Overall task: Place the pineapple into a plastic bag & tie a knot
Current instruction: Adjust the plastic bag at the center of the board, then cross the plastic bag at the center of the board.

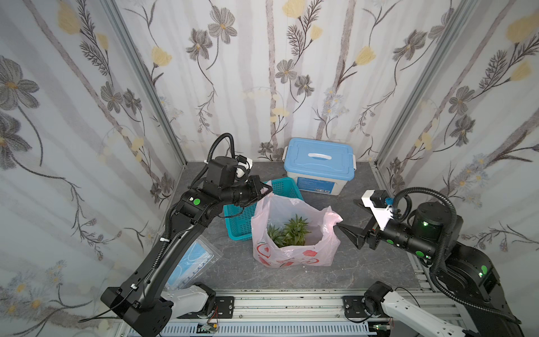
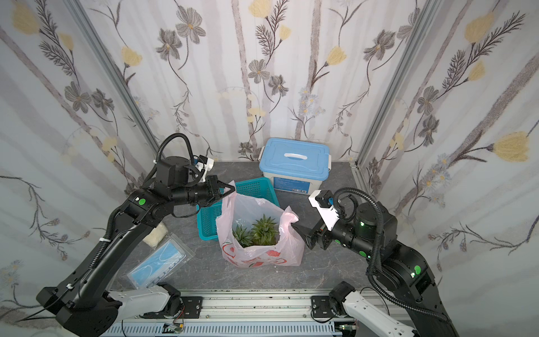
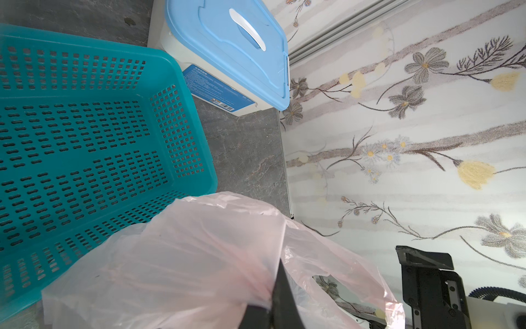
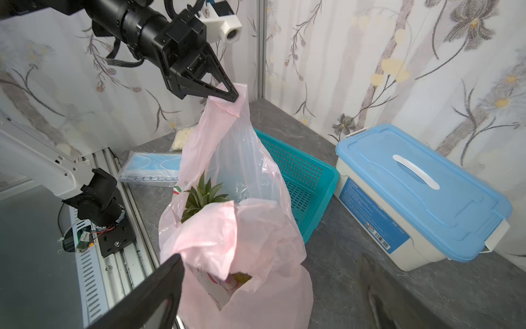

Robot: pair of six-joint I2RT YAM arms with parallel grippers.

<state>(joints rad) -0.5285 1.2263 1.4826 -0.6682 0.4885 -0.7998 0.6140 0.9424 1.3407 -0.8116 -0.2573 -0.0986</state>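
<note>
- Nearest you, the metal rail runs along the front edge of the grey table, and both arms are mounted on it.
- Just past the rail on the left, a clear packet of blue masks lies flat on the table, partly under the left arm. A small pouch of white lumps sits a little farther back.
- The plastic bag stands mid-table, pink and translucent, with red print low on its front. Its mouth is open and its two handles are well apart, so nothing is tied yet.
- The pineapple is inside the bag. Both top views show its spiky green leaves through the open mouth, and the right wrist view shows a bit of yellow lower down.
- Your right gripper is at the bag's right side with its jaws spread wide, gripping nothing. In the top views the lower fingertip is at the bag's right handle. In the right wrist view that side of the bag rises loose between the two fingers.
- Your left gripper is clamped tight on the bag's far-left handle and holds it up above the rest of the bag. The film hangs from the pinched tips.
- A teal perforated basket sits directly behind the bag, and the bag leans against its near rim.
- Farthest back, a white storage box with a blue lid stands closed against the flowered wall, just beside the basket's far corner.
</note>
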